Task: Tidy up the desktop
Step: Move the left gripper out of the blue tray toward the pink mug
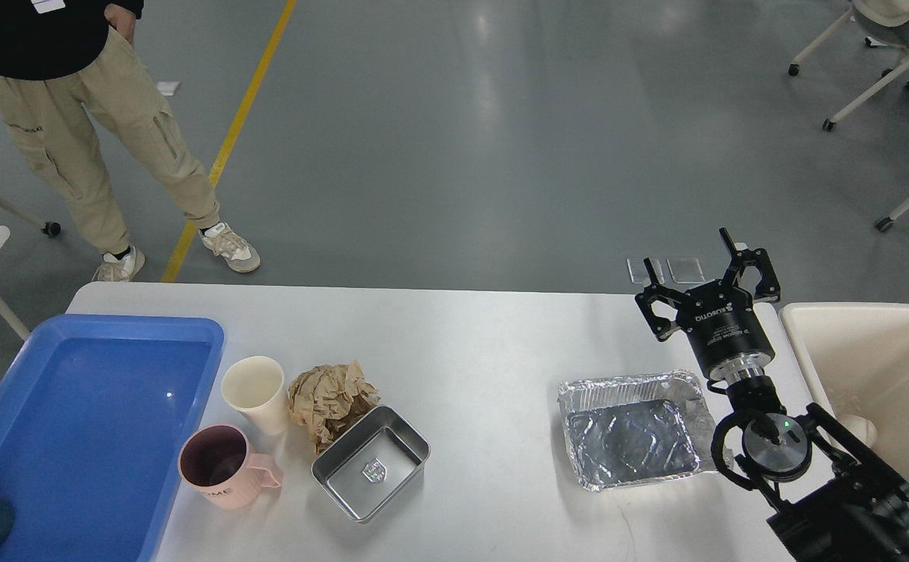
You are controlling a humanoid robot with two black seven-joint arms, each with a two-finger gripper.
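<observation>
The white desktop [486, 336] fills the lower view. On its left part stand a cream paper cup [254, 393], a pink mug [220, 467], a crumpled brown paper ball [331, 400] and a steel rectangular tin [371, 462]. A foil tray [631, 428] lies on the right part. My right gripper [690, 269] is open and empty, held above the desktop's far right corner, just beyond the foil tray. My left gripper is out of view.
A blue plastic tray [87, 429] sits at the left end of the desktop. A cream bin [884, 382] stands off the right end. A person [95, 117] stands beyond the far left corner. Chairs [892, 70] are at the far right.
</observation>
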